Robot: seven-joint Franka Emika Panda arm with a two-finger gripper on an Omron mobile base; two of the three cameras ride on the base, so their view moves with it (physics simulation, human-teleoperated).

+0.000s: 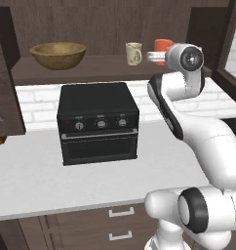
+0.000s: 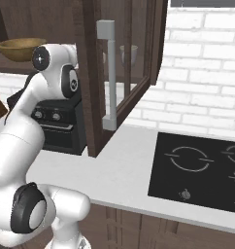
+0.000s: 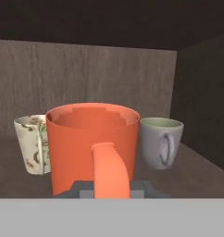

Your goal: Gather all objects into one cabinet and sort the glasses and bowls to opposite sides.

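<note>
In the hand view my gripper (image 3: 109, 189) is shut on the handle of the orange mug (image 3: 93, 143), which stands upright close in front of the camera inside the cabinet (image 3: 109, 74). The cream patterned mug (image 3: 32, 144) is just to its left and the grey mug (image 3: 161, 141) just to its right, both a little further back on the shelf. In the left base view the tan wooden bowl (image 1: 58, 54) sits at the shelf's left end. The cream mug (image 1: 134, 52) and the orange mug (image 1: 163, 46) are at the right, with the orange one partly hidden by my wrist.
A black toaster oven (image 1: 98, 122) stands on the white counter (image 1: 32, 180) under the shelf. The cabinet's glass door (image 2: 117, 73) hangs open toward me in the right base view. A black cooktop (image 2: 202, 165) lies on the counter to the right.
</note>
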